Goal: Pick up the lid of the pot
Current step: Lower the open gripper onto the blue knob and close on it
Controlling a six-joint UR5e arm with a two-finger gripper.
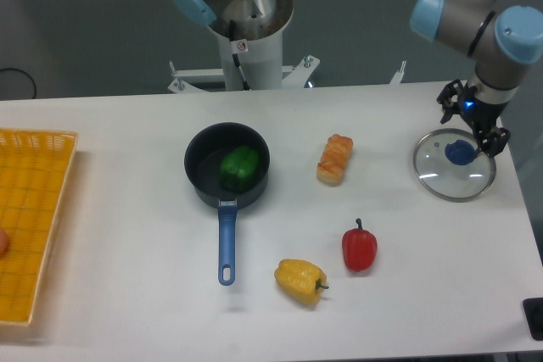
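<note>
Well, from the fixed camera, the round glass pot lid with a metal rim (450, 179) lies flat on the white table (127, 303), far to the right of the dark blue saucepan (204, 177) and close to the table's right edge. Its blue knob (460, 153) sits at the lid's centre. The black two-finger gripper (473, 127) hangs right over the lid's far part, its fingers (495, 139) spread apart and closed on nothing. The knob shows just below and slightly left of the fingertips, and whether any finger touches it I cannot tell.

The saucepan holds a green bell pepper (240, 167), and its blue handle (226, 239) points toward the front. A toasted bread roll (335, 159) lies to the right of the saucepan, between it and the lid. A red bell pepper (360, 248) and a yellow bell pepper (300, 281) lie in front of and to the right of the saucepan. A yellow mesh basket (30, 209) sits far to its left.
</note>
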